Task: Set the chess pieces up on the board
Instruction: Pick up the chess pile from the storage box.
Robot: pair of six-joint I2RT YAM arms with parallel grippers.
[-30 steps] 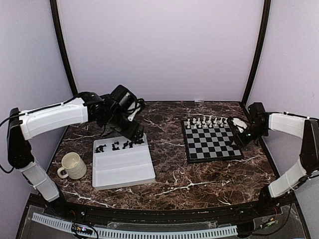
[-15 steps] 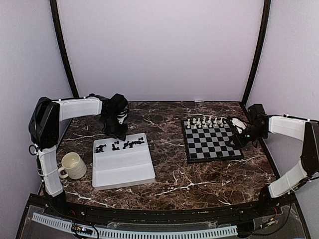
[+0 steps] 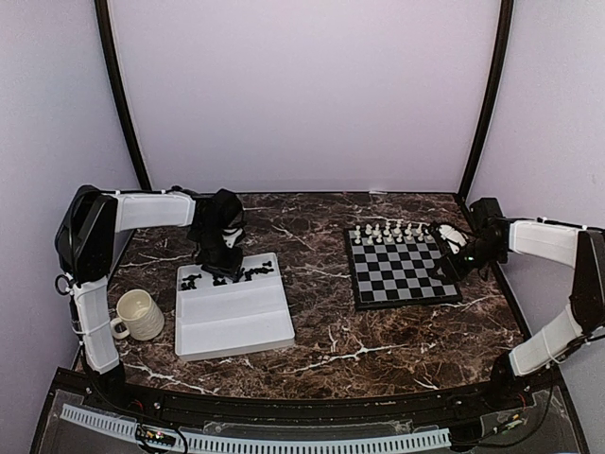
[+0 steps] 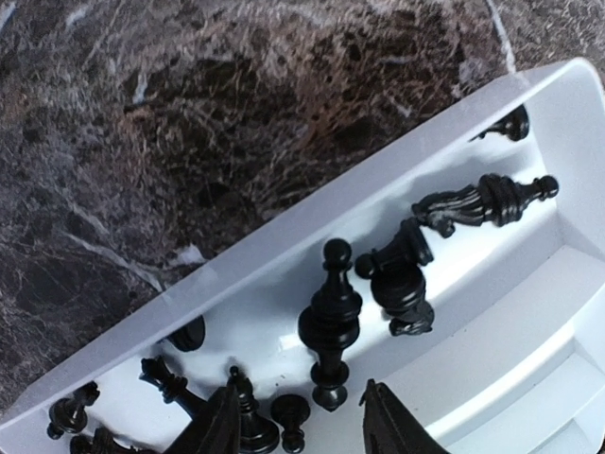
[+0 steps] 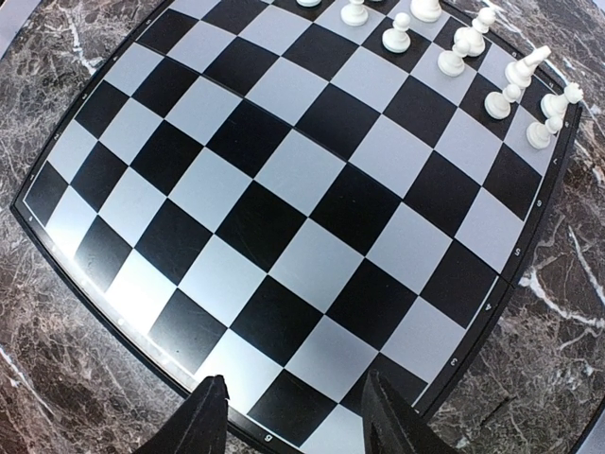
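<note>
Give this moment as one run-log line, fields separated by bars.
left tool: open, over black pieces in tray | right tool: open, over board edge | white pieces: at board's far edge

Bright, sharp; board point(image 5: 284, 227) edges fisheye-bowed.

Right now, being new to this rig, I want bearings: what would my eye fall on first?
Black chessmen lie jumbled in the white tray's far trough, left, with the left gripper above. A row of white chessmen lines the board's far edge, right, the right gripper open over its edge.
</note>
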